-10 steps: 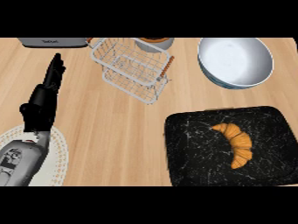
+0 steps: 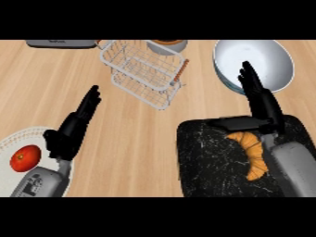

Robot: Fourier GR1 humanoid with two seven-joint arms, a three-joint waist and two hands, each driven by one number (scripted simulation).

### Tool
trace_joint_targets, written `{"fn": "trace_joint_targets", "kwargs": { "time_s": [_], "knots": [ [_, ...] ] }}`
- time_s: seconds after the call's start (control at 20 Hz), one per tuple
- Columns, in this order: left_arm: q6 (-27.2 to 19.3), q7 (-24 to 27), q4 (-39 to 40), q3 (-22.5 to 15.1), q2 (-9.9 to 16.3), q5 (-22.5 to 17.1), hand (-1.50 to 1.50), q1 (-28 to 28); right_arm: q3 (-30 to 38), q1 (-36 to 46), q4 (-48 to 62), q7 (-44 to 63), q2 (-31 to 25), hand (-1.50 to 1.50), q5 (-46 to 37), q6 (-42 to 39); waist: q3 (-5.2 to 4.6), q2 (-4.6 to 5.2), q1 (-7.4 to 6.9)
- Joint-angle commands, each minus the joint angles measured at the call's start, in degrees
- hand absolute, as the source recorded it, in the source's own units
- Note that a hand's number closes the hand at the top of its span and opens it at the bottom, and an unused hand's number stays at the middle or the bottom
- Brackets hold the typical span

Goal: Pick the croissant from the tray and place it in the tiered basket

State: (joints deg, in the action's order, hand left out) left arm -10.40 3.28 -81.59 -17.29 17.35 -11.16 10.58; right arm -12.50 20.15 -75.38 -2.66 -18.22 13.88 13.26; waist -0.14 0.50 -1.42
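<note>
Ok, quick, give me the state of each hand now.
Left hand: open, fingers straight, holding nothing.
Right hand: open, fingers straight, over the tray beside the croissant, holding nothing.

Pale matt wood-grain counter (image 2: 140,152), white wire tiered basket (image 2: 147,74), black marbled tray (image 2: 205,162), glossy bowl (image 2: 269,58)

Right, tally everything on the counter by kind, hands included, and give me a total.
Food items: 2, the croissant and a tomato
Trays: 1, the black tray
Baskets: 1, the tiered basket
Bowls: 1, a white bowl
Plates: 1, a white plate
Hands: 2, left hand and right hand
Total: 8, leaving out two partly hidden items at the far edge.
</note>
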Motion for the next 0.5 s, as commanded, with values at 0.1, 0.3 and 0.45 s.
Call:
{"fn": "trace_joint_targets", "kwargs": {
  "time_s": [0.1, 0.3, 0.45],
  "knots": [
    [4.4, 3.9, 5.7, 0.3, -3.8, -1.0, 0.0, -1.5, -3.4, 0.4, 2.6, -6.5, 8.7, -1.5, -5.5, 3.5, 0.13, -0.41, 1.29],
    [6.3, 3.1, 6.1, 2.6, -1.2, -2.1, 0.0, -1.2, -9.0, -3.1, -11.0, 3.7, -0.4, -1.5, -14.5, 5.5, 0.04, -0.72, 2.17],
    [5.1, 4.0, 4.9, 2.3, -0.8, -1.4, 0.0, -4.0, -9.9, -0.3, -15.8, 15.9, -10.8, -1.5, -19.0, 1.9, -0.17, -1.33, 2.82]
  ]
}}
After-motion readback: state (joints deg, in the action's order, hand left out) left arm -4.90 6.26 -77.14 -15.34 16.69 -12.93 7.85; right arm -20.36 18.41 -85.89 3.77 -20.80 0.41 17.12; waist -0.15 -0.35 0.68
